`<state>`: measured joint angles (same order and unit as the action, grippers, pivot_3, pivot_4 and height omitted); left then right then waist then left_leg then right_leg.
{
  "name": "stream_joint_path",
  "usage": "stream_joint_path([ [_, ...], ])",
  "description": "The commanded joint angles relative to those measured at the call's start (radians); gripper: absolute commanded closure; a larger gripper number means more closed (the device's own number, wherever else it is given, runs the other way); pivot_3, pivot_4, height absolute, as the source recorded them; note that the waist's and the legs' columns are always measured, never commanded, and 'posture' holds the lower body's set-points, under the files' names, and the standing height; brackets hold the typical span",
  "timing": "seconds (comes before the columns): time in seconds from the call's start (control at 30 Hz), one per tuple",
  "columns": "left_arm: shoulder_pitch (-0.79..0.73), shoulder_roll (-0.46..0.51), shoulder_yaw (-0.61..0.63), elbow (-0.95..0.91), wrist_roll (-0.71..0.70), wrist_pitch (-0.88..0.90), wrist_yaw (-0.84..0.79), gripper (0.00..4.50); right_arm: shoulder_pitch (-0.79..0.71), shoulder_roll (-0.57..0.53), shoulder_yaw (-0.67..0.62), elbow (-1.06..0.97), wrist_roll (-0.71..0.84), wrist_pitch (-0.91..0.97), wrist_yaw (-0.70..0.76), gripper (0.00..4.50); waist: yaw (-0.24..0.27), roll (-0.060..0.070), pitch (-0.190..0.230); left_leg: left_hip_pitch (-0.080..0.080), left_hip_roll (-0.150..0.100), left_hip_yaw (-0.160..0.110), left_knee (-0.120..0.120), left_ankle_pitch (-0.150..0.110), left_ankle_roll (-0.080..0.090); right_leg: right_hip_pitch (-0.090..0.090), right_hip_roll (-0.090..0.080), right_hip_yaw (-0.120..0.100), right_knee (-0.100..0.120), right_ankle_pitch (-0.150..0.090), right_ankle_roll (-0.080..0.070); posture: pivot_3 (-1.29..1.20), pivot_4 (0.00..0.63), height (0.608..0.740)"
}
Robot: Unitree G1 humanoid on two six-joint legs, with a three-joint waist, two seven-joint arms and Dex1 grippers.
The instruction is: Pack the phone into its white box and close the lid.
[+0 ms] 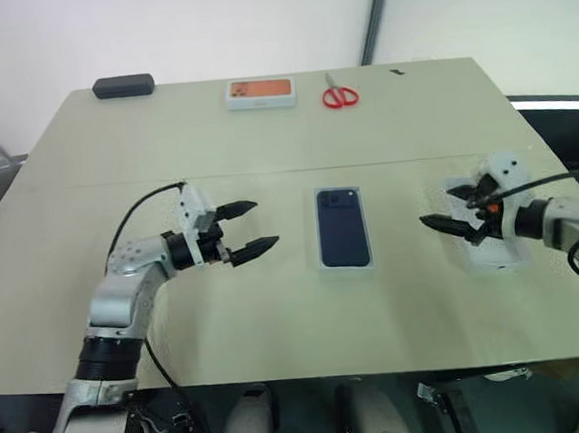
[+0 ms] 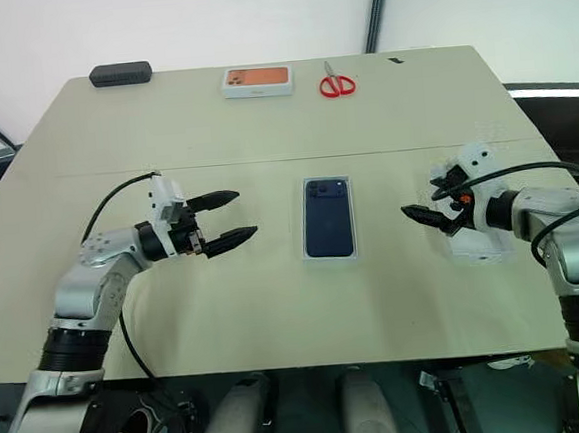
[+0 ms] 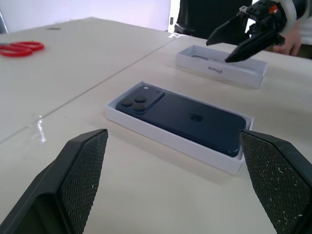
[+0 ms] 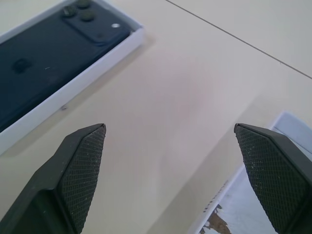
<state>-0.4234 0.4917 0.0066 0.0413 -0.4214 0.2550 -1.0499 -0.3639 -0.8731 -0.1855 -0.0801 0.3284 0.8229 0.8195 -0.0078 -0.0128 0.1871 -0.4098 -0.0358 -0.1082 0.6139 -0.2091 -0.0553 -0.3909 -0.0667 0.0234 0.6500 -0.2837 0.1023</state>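
Phone (image 1: 343, 228) inside white box (image 1: 347, 266)

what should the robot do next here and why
Probably bring the open right gripper down onto the lid beside it and grasp it. The phone already lies face down in the white box, the lid sits apart on the table with its open side up, and both grippers hold nothing.

Phone (image 3: 187, 119): smooth matt navy back, glossy lenses. White box (image 3: 146, 130): matt cardboard. Lid (image 3: 222, 66): matt white card. Left gripper (image 1: 247, 229) fingers (image 3: 80, 170): black, knurled pads. Table (image 1: 277, 308): matt beige
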Motion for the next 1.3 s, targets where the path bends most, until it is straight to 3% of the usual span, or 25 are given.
stream_joint_path([
  [0.03,0.009,0.016,0.013,-0.004,0.009,-0.064,-0.023,0.0,-0.031,-0.002,-0.065,-0.048,0.017,0.22,-0.118,0.09,0.002,0.0,0.0,0.0,0.0,0.0,0.0,0.0,0.0,0.0,-0.001,0.0,0.0,0.0,0.0,0.0,0.15,0.74],
  [0.2,0.01,0.02,-0.005,0.015,0.009,-0.109,-0.075,0.0,-0.006,-0.018,-0.04,-0.205,0.085,0.502,-0.155,0.09,-0.002,0.0,0.0,-0.001,-0.001,0.001,0.0,0.0,0.001,-0.001,-0.003,0.0,0.0,0.0,0.0,0.0,0.15,0.74],
  [0.33,0.016,0.025,-0.009,0.019,-0.006,-0.118,-0.129,0.0,-0.076,0.032,-0.088,-0.214,0.113,0.719,-0.211,0.09,-0.008,0.0,0.0,0.0,0.0,0.001,0.0,0.0,0.001,-0.001,0.0,0.0,0.0,0.0,0.0,0.0,0.15,0.74],
  [0.57,0.019,0.022,0.004,0.012,-0.013,-0.137,-0.146,0.0,-0.094,-0.013,-0.008,-0.148,0.053,0.647,-0.287,0.09,-0.004,0.001,0.0,-0.001,0.0,0.002,0.0,-0.001,0.002,-0.001,0.0,0.0,0.0,0.0,0.0,0.0,0.15,0.74],
  [0.87,0.059,0.034,0.013,-0.031,-0.033,-0.128,-0.142,0.0,-0.17,0.045,0.008,-0.152,0.09,0.76,-0.32,0.09,-0.009,0.001,0.0,-0.001,0.0,0.003,0.0,-0.001,0.002,-0.002,0.002,0.001,0.001,0.0,0.0,0.0,0.15,0.74],
  [1.2,0.072,0.0,0.005,-0.074,-0.034,-0.119,-0.075,0.0,-0.136,0.125,-0.024,-0.118,0.036,0.788,-0.434,0.09,-0.005,0.001,0.0,-0.001,0.0,0.003,0.001,-0.001,0.002,-0.001,0.001,0.001,0.001,0.0,0.0,0.0,0.15,0.74],
  [1.3,0.069,0.007,0.009,-0.067,-0.035,-0.119,-0.071,0.0,-0.153,0.166,-0.055,-0.099,0.044,0.792,-0.465,0.91,-0.006,0.001,0.0,0.0,0.0,0.003,0.001,-0.001,0.002,0.0,0.002,0.001,0.001,0.0,0.0,0.0,0.15,0.74],
])
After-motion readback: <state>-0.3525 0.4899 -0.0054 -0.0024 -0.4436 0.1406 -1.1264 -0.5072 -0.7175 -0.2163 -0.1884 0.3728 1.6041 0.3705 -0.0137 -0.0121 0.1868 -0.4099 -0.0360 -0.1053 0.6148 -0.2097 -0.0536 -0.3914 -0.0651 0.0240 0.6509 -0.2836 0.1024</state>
